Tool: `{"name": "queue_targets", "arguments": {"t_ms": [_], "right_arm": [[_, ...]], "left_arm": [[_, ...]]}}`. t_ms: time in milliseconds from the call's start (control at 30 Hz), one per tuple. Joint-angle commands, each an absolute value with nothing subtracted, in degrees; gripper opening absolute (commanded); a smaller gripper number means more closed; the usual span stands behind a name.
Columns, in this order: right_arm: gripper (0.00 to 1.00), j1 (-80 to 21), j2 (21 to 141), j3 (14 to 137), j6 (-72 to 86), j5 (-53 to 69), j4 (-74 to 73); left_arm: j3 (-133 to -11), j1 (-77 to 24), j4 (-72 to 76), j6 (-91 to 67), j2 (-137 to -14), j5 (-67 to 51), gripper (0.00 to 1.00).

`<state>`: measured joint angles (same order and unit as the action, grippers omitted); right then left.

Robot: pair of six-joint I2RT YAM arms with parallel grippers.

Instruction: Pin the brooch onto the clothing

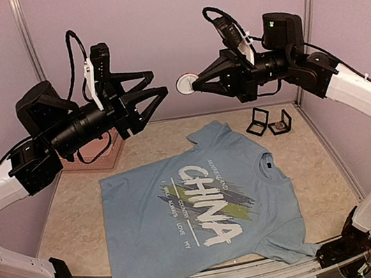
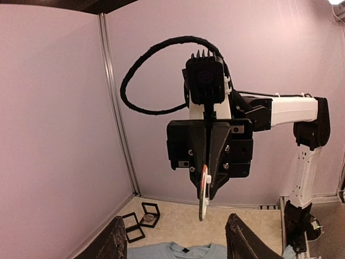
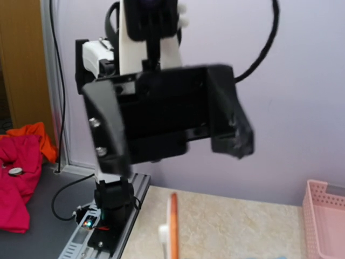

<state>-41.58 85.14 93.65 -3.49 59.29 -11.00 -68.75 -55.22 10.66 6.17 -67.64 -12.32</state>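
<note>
T-shirt (image 1: 141, 216), chest print, top view. Large white lettering (image 1: 208, 202) reads "CHINA" and runs from 11 toward 5 o'clock. Small white words (image 1: 176, 214) along its 8 o'clock side read "WILL ALWAYS" and, further toward 5 o'clock, "LOVE MY". "COUNTRY" (image 1: 233, 188) stands on the 2 o'clock side, over the brush strokes. A thin line of print (image 1: 218, 174) at 1 o'clock of the big letters is too small to read.

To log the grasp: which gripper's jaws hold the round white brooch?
The right gripper, its jaws shut on the round white brooch. The left gripper faces it with jaws apart and empty.
</note>
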Motion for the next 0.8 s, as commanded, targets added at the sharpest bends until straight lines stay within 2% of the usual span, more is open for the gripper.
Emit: {"name": "queue_targets", "arguments": {"t_ms": [0, 100, 433, 533, 600, 767], "right_arm": [[0.00, -42.82, 84.77, 93.94, -2.77, 60.29, -9.12], [0.00, -43.06, 84.88, 94.08, -3.30, 59.16, -9.72], [0.00, -43.25, 85.47, 95.10, -4.31, 57.83, -10.70], [0.00, -43.28, 85.73, 95.27, -4.58, 57.41, -11.23], [0.00, -43.33, 85.91, 95.62, -4.98, 57.02, -11.88], [0.00, -43.30, 86.00, 95.80, -5.45, 57.24, -12.50]], "left_arm": [[-72.81, -55.65, 7.82, 5.67, -70.83, -12.53, 0.49], [-73.70, -55.74, 7.15, 5.99, -71.70, -12.86, 0.36], [-74.15, -56.33, 8.03, 6.21, -72.54, -15.55, 0.35], [-74.74, -56.36, 8.26, 5.96, -73.07, -15.95, 0.26], [-75.34, -56.50, 8.06, 5.95, -73.93, -16.36, 0.23], [-75.76, -56.51, 7.94, 6.07, -74.53, -16.57, 0.05]]}}
